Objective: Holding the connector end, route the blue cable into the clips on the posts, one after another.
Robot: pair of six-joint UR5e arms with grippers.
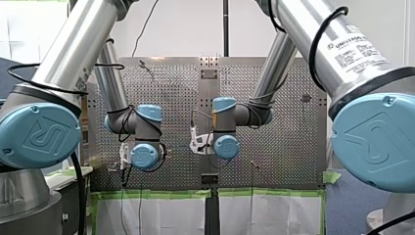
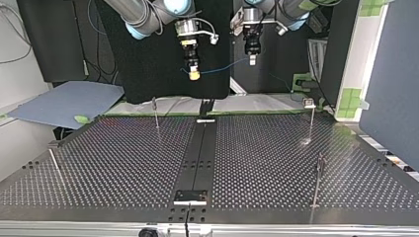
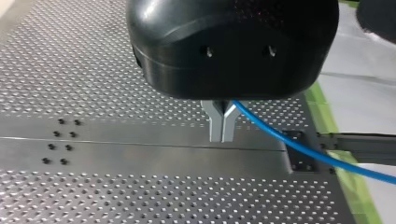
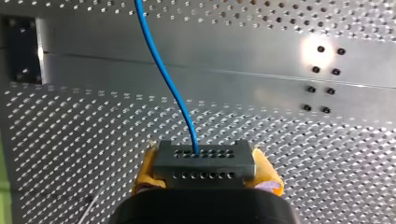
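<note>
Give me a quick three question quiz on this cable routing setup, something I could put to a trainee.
1. True or false: the blue cable hangs in the air between my right gripper and my left gripper, clear of every post.
2. What does my right gripper hold between its yellow pads? A. the connector B. a clip C. nothing
3. Fill in: my left gripper's metal fingers are shut on the ____.
Key: 1 true; 2 A; 3 blue cable.
</note>
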